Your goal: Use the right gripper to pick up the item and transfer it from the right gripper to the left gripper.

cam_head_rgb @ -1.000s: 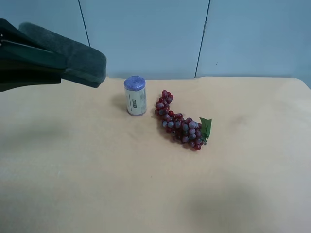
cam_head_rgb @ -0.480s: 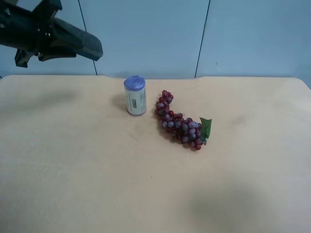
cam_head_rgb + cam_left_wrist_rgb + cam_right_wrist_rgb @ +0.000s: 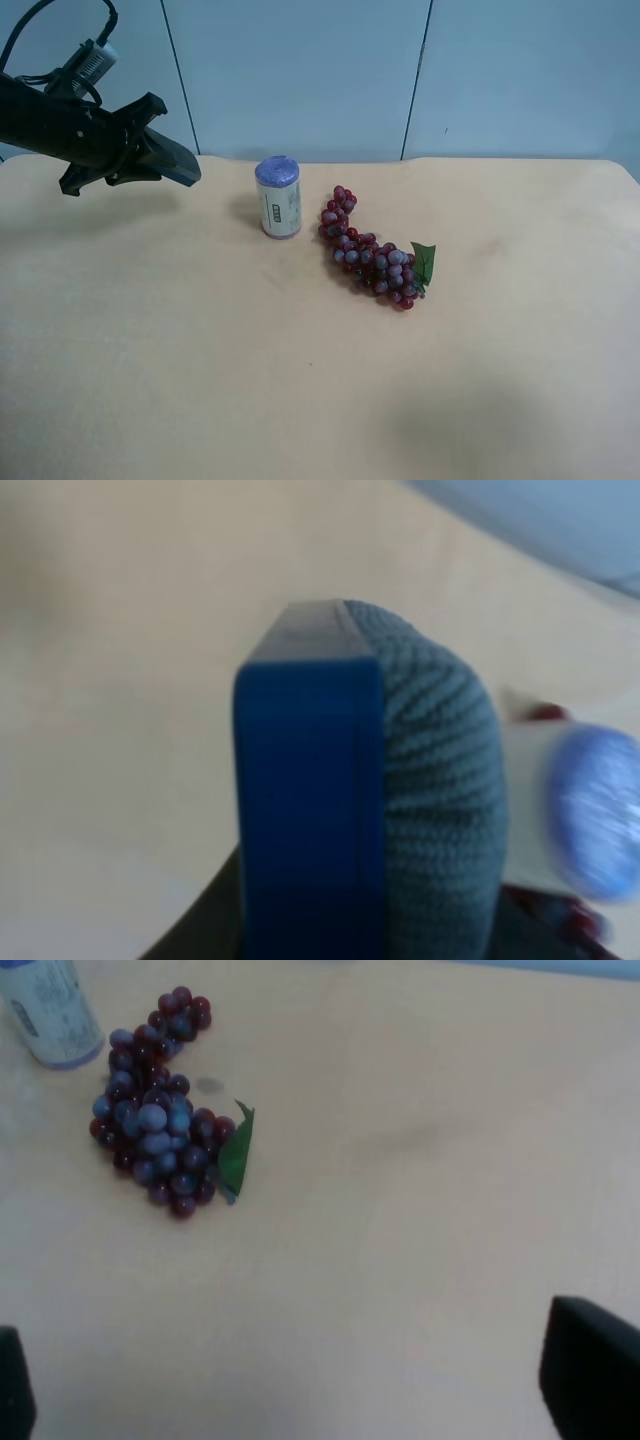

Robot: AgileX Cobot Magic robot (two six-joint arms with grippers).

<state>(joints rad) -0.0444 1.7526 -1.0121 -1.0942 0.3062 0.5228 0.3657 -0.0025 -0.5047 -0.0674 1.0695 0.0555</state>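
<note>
The item [image 3: 178, 165], a dark grey-green pad, is held in the black gripper [image 3: 148, 152] of the arm at the exterior high view's left, above the table's far left part. The left wrist view shows the item [image 3: 430, 780] close up, with its ribbed felt face and blue base, so this is my left gripper and it is shut on it. A dark finger [image 3: 195, 935] shows under the item. My right gripper [image 3: 300, 1385] is open and empty above the table, with only its two fingertips [image 3: 590, 1370] at the frame's corners. It is out of the exterior high view.
A purple-lidded can [image 3: 278, 197] stands upright at the table's far middle, also in the right wrist view [image 3: 50, 1010]. A red grape bunch [image 3: 372, 255] with a green leaf lies beside it, also in the right wrist view [image 3: 155, 1120]. The tan table [image 3: 300, 390] ends at a blue wall.
The arm holding the item has moved away from the camera and down, now lower over the table's far left. The can and grapes have not moved.
</note>
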